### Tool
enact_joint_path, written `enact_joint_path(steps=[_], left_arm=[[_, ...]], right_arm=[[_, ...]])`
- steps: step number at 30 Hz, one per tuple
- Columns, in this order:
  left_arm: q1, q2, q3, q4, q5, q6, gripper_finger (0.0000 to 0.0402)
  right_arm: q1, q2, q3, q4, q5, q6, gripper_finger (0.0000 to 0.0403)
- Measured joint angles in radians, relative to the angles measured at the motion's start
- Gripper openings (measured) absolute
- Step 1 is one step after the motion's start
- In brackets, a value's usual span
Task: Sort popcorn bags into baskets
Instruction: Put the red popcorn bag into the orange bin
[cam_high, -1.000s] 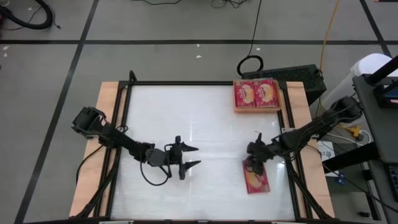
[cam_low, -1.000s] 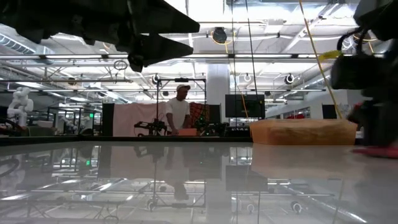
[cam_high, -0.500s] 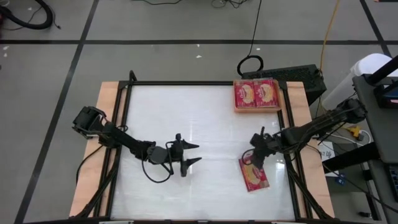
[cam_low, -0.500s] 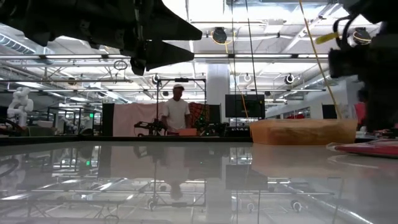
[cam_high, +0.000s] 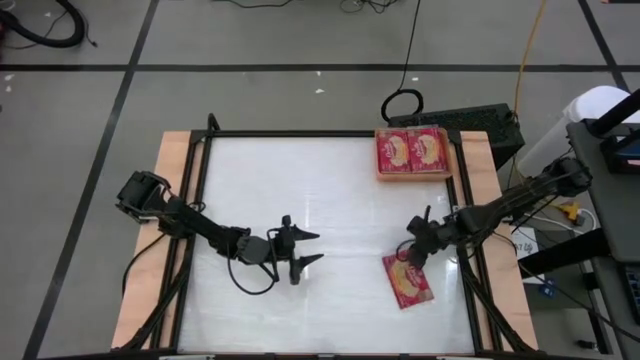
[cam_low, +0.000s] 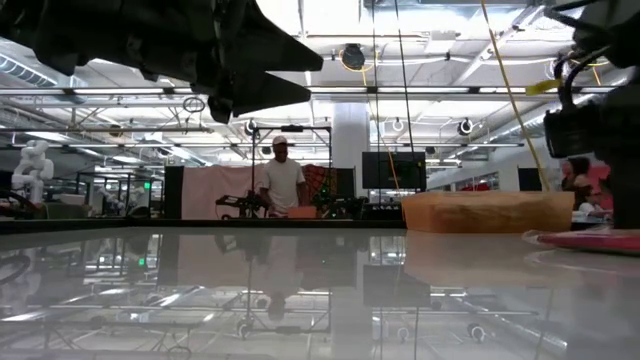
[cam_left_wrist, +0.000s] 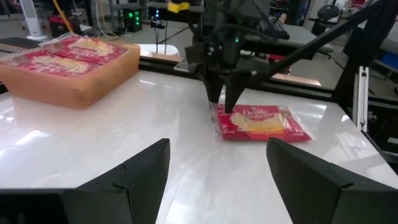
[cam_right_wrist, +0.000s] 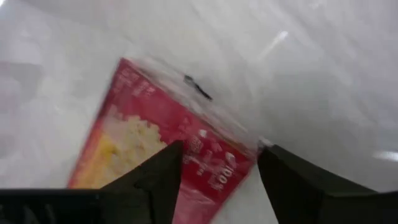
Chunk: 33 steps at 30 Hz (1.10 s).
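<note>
— On the bench (cam_high: 300, 180), what sits where?
— Orange basket (cam_high: 413, 175) with two popcorn bags (cam_high: 412, 151) at the far right corner; loose bag (cam_high: 407, 283) near the right edge.
— Hands?
— Right hand (cam_high: 410, 256) spread over that bag's end; left hand (cam_high: 307, 250) parted, mid-bench.

through the right wrist camera i saw my right gripper (cam_right_wrist: 219, 165) with its two dark fingers (cam_right_wrist: 152, 177) spread, poised over one end of a red popcorn bag (cam_right_wrist: 158, 146). the bag lay flat on the white table (cam_right_wrist: 311, 56), yellowish popcorn picture up.
</note>
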Motion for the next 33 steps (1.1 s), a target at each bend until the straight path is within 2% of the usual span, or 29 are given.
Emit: enact_joint_path(steps=[4,6,10,12,19,22,25,29,33], left_arm=[[0.0,0.0,0.0,-0.024,0.0,0.003,0.0271],[0.001,0.0,0.0,-0.038,0.0,0.004,0.0271],[0.013,0.0,-0.001,-0.036,0.0,-0.007,0.0271],[0.028,0.0,-0.001,-0.029,0.0,-0.031,0.0271],[0.081,0.0,-0.001,0.014,0.004,-0.084,0.0271],[0.106,0.0,0.002,0.097,0.067,-0.047,0.0271],[0.132,0.0,0.035,0.11,0.113,0.01,0.0271],[0.178,0.0,0.083,0.103,0.153,0.076,0.0271],[0.236,0.0,0.118,0.081,0.165,0.118,0.0271]], right_arm=[[0.0,-0.003,-0.046,0.101,0.037,0.022,0.0165],[0.001,-0.007,-0.057,0.121,0.06,0.004,0.0129],[-0.003,-0.007,-0.065,0.235,0.12,-0.106,0.0033],[-0.006,-0.007,-0.064,0.328,0.17,-0.201,0.0011],[-0.028,-0.008,-0.063,0.747,0.284,-0.676,0.0005],[-0.044,-0.008,-0.063,0.895,0.369,-0.877,0.0003],[-0.067,-0.006,-0.062,1.008,0.44,-1.035,0.0002],[-0.11,0.015,-0.061,1.113,0.459,-1.18,0.0001],[-0.151,0.047,-0.048,1.138,0.456,-1.217,0.0001]])
